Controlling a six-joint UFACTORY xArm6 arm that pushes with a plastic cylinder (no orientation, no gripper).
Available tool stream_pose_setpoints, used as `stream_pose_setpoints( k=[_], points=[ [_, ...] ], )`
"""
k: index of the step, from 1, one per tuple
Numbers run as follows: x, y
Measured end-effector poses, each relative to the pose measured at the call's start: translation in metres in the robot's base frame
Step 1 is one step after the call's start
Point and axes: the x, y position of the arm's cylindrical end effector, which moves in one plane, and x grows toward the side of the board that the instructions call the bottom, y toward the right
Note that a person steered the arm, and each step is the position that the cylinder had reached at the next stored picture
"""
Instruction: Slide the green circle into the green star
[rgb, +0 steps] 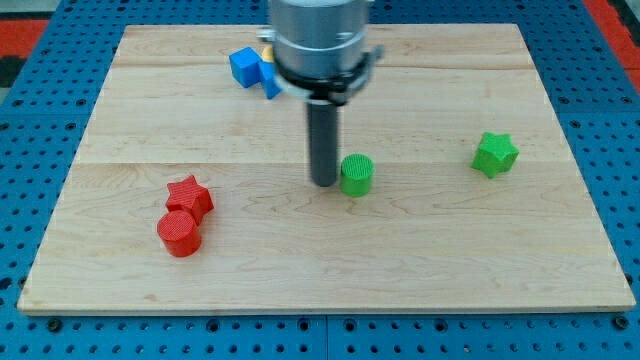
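Observation:
The green circle (357, 174) stands near the middle of the wooden board (450, 260). The green star (495, 154) lies well to its right, apart from it. My tip (324, 183) is on the board right at the green circle's left side, touching or almost touching it. The rod rises from there to the arm's grey body at the view's top.
A red star (189, 196) and a red circle (180, 233) sit together at the lower left. Two blue blocks (243, 66) (270, 80) and a partly hidden yellow block (267, 50) cluster at the top, behind the arm.

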Motion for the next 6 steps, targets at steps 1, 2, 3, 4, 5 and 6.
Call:
stream_pose_setpoints(
  k=[1, 2, 3, 4, 5, 6],
  points=[
    [0.0, 0.043],
    [0.041, 0.031],
    [-0.008, 0.071],
    [-0.01, 0.116],
    [0.044, 0.017],
    [0.121, -0.084]
  ],
)
